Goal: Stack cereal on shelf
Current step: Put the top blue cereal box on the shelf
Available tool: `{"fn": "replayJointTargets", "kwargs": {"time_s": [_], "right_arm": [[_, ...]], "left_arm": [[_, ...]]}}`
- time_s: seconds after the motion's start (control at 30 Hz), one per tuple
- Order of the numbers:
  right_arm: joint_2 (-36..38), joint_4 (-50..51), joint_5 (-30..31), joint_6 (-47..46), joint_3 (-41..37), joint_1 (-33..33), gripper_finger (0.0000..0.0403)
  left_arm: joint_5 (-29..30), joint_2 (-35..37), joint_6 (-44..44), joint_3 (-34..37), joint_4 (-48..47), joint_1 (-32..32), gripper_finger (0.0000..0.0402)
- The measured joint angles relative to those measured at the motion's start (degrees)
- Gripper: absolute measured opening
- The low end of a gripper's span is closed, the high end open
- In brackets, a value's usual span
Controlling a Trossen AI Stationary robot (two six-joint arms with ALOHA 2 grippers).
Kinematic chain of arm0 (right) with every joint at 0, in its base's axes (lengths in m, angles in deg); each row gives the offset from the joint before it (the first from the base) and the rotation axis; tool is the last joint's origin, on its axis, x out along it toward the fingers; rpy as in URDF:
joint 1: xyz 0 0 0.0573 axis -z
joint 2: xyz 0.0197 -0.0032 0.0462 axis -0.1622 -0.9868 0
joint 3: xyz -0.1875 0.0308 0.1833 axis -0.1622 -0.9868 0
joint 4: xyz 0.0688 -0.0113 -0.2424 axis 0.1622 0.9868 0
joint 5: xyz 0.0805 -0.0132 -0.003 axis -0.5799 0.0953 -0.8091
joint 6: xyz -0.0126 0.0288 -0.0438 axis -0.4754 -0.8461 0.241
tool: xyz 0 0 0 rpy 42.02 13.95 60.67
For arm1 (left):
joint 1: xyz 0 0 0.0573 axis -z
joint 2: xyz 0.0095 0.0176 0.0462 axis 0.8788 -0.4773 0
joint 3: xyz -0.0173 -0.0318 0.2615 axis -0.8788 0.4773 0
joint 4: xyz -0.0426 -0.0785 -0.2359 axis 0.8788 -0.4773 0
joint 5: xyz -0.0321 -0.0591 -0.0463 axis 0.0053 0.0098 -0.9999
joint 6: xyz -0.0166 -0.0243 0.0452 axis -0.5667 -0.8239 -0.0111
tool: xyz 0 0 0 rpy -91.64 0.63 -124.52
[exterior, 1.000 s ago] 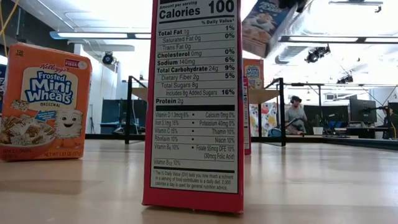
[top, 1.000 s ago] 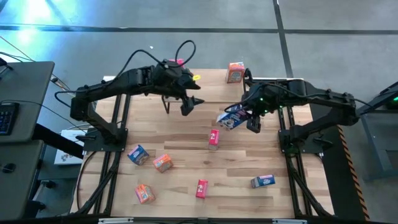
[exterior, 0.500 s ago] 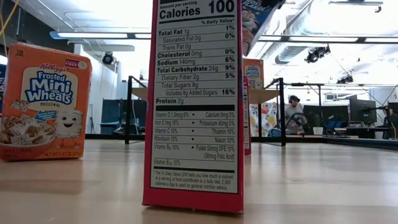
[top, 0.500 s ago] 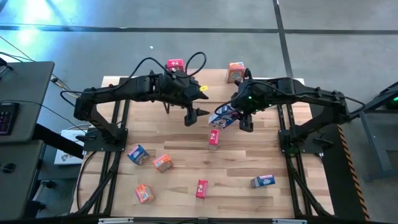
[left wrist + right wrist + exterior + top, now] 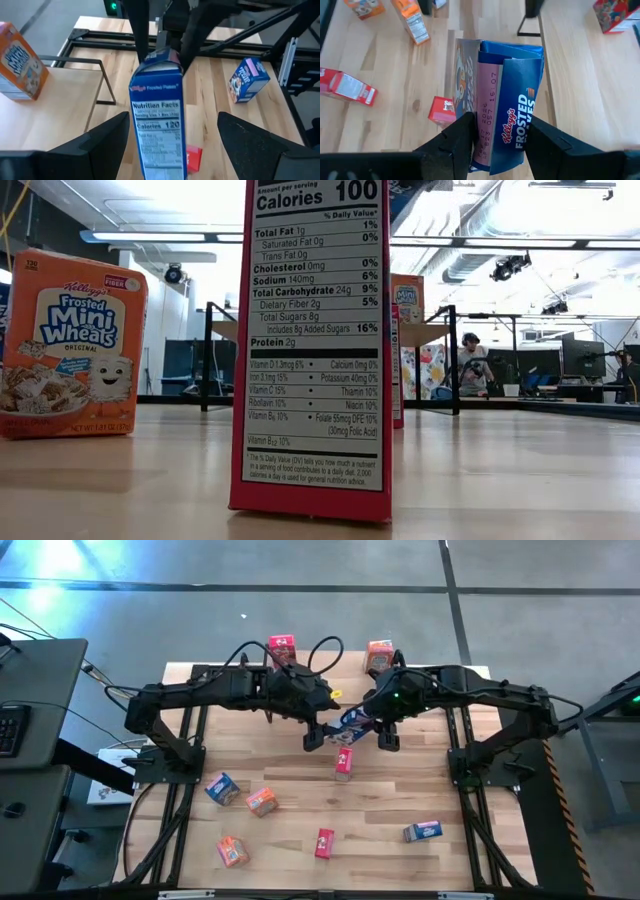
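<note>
Right gripper pinching blue cereal box, holding it above desk mid-area, near shelf. Left gripper spreading wide on either side of same box, not touching. Red box standing on desk below.

**Lighting and picture quality**

Even, bright overhead light. Ceiling light strips blow out white in the low view, with broad glare across the upper background. Glare patch on grey floor, high view, upper left. Soft, short shadows on the wooden tabletop. Left wrist view: own fingers blurred, out of focus. Low view: foreground tabletop soft.
</note>
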State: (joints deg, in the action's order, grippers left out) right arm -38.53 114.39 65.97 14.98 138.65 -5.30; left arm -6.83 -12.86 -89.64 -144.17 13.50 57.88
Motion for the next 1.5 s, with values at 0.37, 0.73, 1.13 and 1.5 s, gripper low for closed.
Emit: {"fn": "replayJointTargets", "kwargs": {"time_s": [0.37, 0.73, 1.13, 1.5], "right_arm": [[0.00, -1.38, -1.10, 0.01, 0.00, 0.00, 0.0149], [0.00, -3.95, -3.67, 1.39, 0.00, -0.03, 0.0149], [0.00, -5.51, -5.07, 1.34, 0.00, -0.07, 0.0149], [0.00, -5.84, -5.02, 1.34, 0.00, -0.07, 0.0149]], "left_arm": [[2.16, -0.97, -1.60, 0.00, 3.20, 0.04, 0.0294], [3.84, -1.15, -2.63, 0.02, 4.18, -0.15, 0.0294], [3.63, -1.15, -3.17, 0.02, 3.79, -0.12, 0.0294], [2.38, -1.15, -3.14, 0.02, 3.48, -0.15, 0.0251]]}}
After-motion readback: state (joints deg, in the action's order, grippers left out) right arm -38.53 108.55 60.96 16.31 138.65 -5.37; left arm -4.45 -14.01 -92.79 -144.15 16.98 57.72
